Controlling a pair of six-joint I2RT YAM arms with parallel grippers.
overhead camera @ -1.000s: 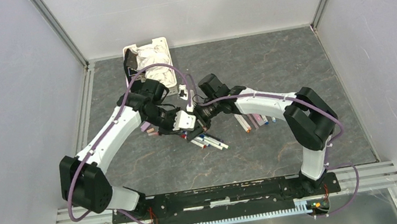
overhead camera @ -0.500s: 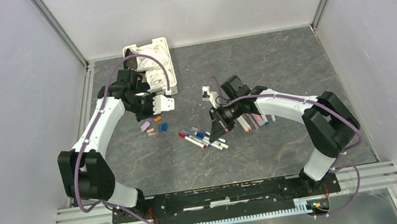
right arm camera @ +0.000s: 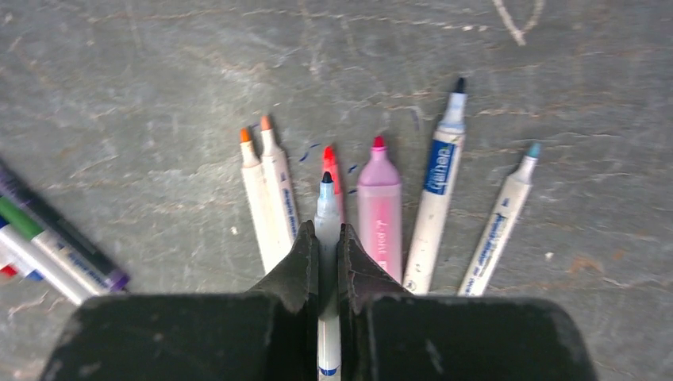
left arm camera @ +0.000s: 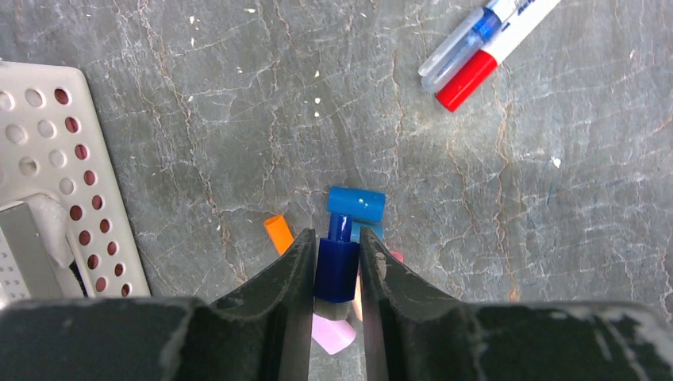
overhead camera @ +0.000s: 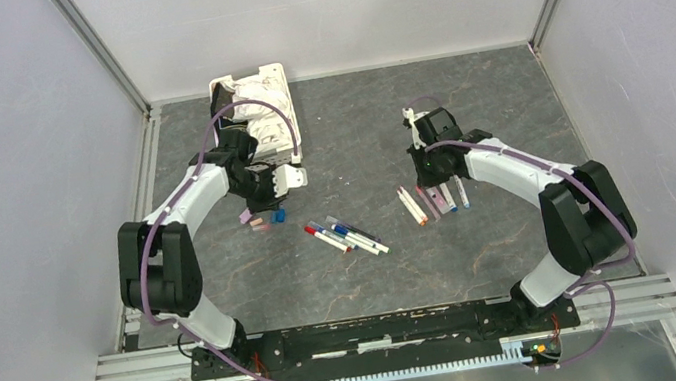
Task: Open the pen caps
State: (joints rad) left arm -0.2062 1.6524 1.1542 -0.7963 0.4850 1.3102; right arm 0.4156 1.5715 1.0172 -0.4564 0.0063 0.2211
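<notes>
My left gripper [left arm camera: 333,238] is shut on a dark blue pen cap [left arm camera: 336,274] and holds it just above a small pile of caps: a light blue one [left arm camera: 356,202], an orange one [left arm camera: 278,233] and a lilac one [left arm camera: 337,337]. In the top view this gripper [overhead camera: 272,192] is beside the pile [overhead camera: 261,220]. My right gripper [right arm camera: 325,230] is shut on an uncapped blue-tipped pen [right arm camera: 326,210], over a row of uncapped pens [right arm camera: 379,206]. The top view shows that gripper [overhead camera: 434,168] above the row [overhead camera: 435,200].
Several capped pens [overhead camera: 346,235] lie in the middle between the arms; two show in the left wrist view [left arm camera: 476,67] and some in the right wrist view [right arm camera: 48,242]. A white perforated basket [overhead camera: 288,122] with cloth stands at the back left, close to my left arm.
The two grippers, together at the middle a second ago, have pulled apart. The left went left with the blue cap to the cap pile; the right went right with the pen to the row.
</notes>
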